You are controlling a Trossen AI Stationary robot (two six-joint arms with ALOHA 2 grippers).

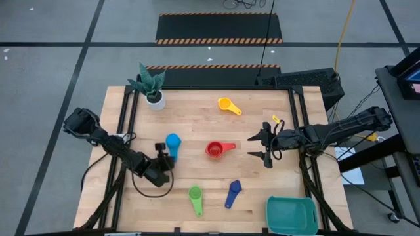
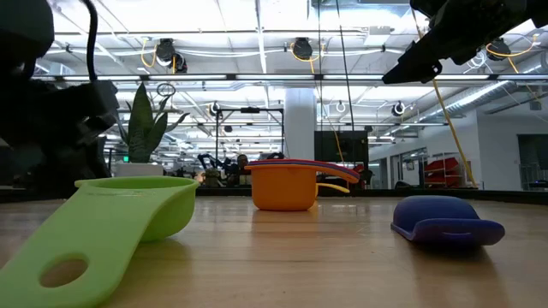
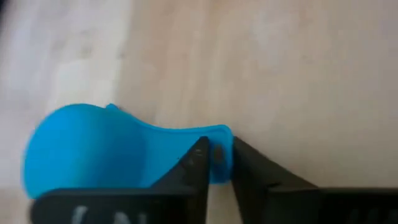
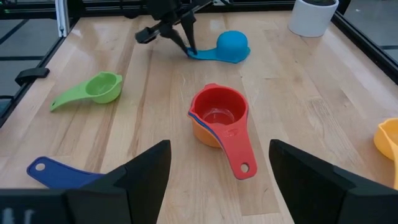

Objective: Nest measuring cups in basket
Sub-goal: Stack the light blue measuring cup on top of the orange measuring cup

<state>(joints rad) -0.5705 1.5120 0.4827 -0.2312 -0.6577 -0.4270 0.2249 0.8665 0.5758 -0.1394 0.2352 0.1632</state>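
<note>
A light blue measuring cup (image 1: 172, 140) lies upside down, rim on the wood, left of centre. My left gripper (image 3: 217, 155) is at its handle, shut on it. A stack with the red cup (image 4: 219, 112) on top and an orange one (image 2: 282, 190) beneath stands at the table's middle. My right gripper (image 1: 251, 146) hovers open just right of that stack, raised above the table (image 2: 404, 68). The yellow cup (image 1: 228, 105), green cup (image 1: 195, 195) and overturned dark blue cup (image 1: 233, 192) lie singly on the wood. The teal basket (image 1: 292, 215) sits at the near right corner. My left gripper pinches the free end of the light blue cup's handle (image 3: 219, 163) between its two fingers. It slants down onto the handle from the table's left (image 4: 189, 48). The cup lies bottom up, its bowl (image 4: 233, 42) resting on the table.
A white plant pot (image 1: 155, 99) stands at the far left corner. Bare wood lies between the red stack and the basket. Black frame rails (image 1: 298, 118) run along the table's left and right sides.
</note>
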